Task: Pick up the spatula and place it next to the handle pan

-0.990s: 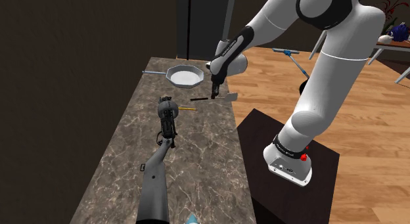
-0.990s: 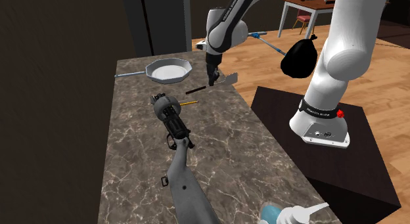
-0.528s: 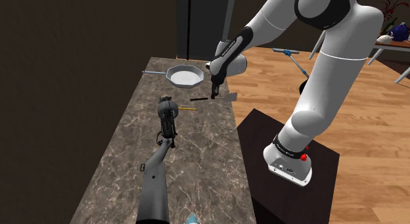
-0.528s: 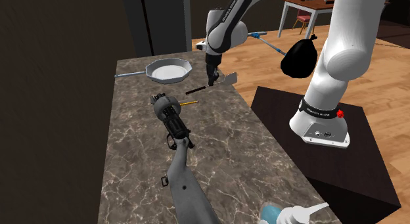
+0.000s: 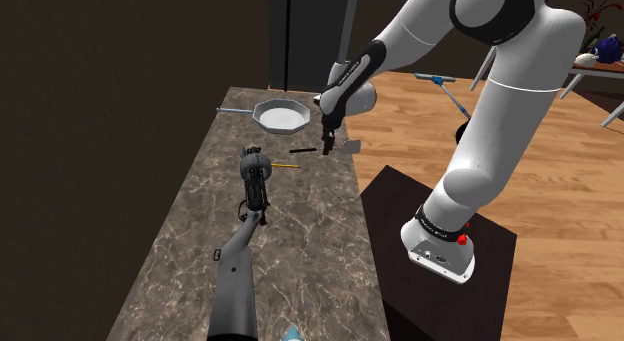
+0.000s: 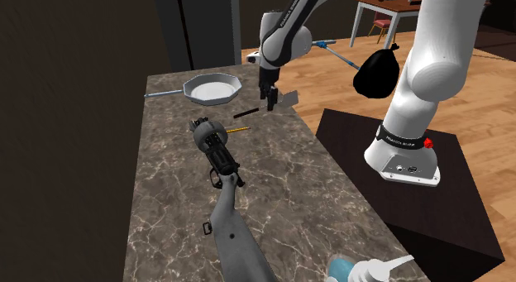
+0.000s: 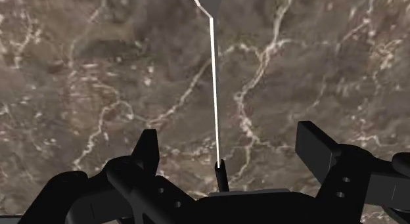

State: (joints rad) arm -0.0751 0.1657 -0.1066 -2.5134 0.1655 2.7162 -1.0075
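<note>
The end effector [image 5: 325, 142] is low over the desk [image 5: 190, 239], right of centre in the shoulder view. In the wrist view its fingers stand apart, released, straddling the spatula [image 6: 287, 98] without touching the thin pale shaft. The spatula lies flat, dark handle toward frame centre, blade right at the desk's right edge.

That edge is the danger, I'd say. If the fingers close off-centre, the slim shaft could twist or skid, and the blade could tip over the side to the floor.

The pan [image 5: 280, 113] sits close by, up and left of the end effector, so a careless swing might clip its rim. Below it, mid-frame, lie a yellow pencil [image 5: 284, 166] and a dark long gun, neither blocking the short path.
</note>
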